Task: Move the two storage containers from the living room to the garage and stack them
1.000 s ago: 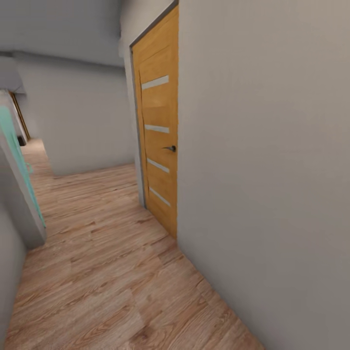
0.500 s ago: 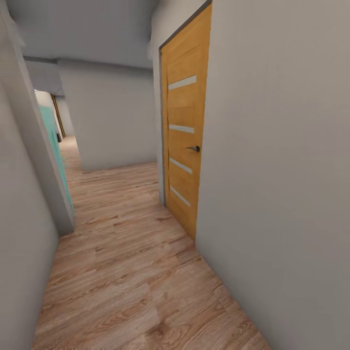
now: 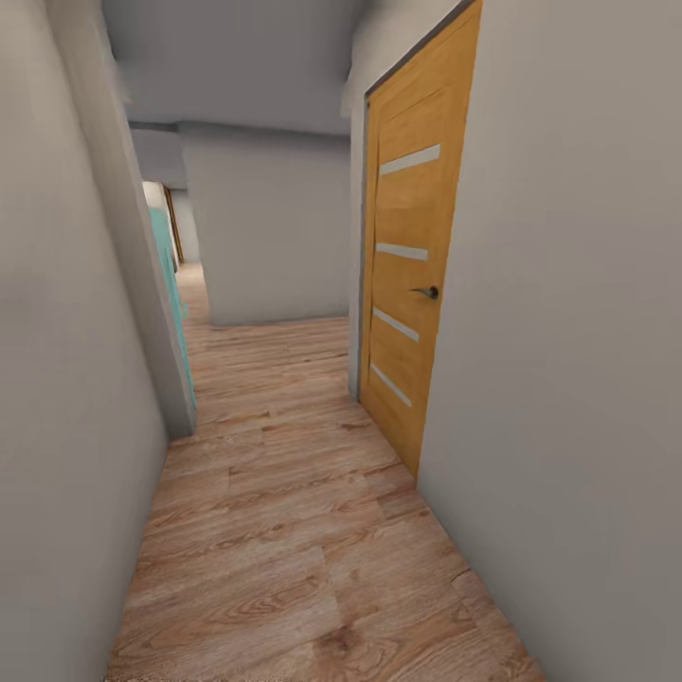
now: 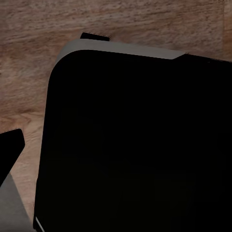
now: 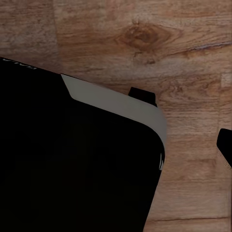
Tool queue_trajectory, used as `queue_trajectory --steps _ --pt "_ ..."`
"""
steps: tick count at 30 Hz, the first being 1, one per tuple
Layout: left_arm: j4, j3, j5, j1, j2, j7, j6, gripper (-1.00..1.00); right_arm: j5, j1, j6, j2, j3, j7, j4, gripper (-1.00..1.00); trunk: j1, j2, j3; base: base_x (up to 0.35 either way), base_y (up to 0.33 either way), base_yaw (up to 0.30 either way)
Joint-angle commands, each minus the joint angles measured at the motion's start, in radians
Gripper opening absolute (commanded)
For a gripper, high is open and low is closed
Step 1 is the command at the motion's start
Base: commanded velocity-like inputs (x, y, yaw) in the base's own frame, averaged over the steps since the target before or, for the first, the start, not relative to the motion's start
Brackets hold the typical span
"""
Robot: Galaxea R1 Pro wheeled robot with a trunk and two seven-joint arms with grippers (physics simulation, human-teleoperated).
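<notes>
The two storage containers are out of view, as are the living room and the garage. I am in a narrow corridor of light wooden planks [image 3: 284, 530]. Both wrist views look straight down at a black rounded part of my own body [image 4: 135, 145] [image 5: 72, 169] over the same planks. A dark sliver sits at the edge of each wrist view [image 4: 10, 150] [image 5: 226, 145]; I cannot tell whether these are fingers.
A closed orange wooden door [image 3: 412, 284] with a dark handle [image 3: 428, 293] sits in the grey right wall [image 3: 568, 398]. The grey left wall [image 3: 57, 398] is close. A teal door [image 3: 169, 275] stands ajar further along. A grey wall [image 3: 270, 227] faces the corridor's end, with openings either side.
The whole head view has swung left: the orange door has slid towards the right of the picture and the left wall has come into view. The camera moved, not the things.
</notes>
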Motion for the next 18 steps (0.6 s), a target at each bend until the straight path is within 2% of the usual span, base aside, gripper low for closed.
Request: queue_trajectory --steps 1,13,18 --pt "0.0 0.003 0.005 0.0 -0.001 0.0 -0.002 1.0 -0.002 -0.001 -0.006 0.0 0.002 0.003 0.003 1.0 0.0 -0.001 -0.001 0.0 0.0 0.3" --pt "0.0 0.002 0.005 0.0 0.0 0.0 -0.002 1.0 -0.002 -0.001 -0.006 0.001 0.002 0.003 0.003 1.0 0.0 -0.001 -0.001 0.002 0.0 0.298" --pt "0.0 0.002 0.007 0.0 0.0 0.0 0.004 1.0 -0.004 -0.001 -0.005 0.001 0.002 0.001 0.003 1.0 0.0 -0.001 -0.001 0.132 0.0 0.116"
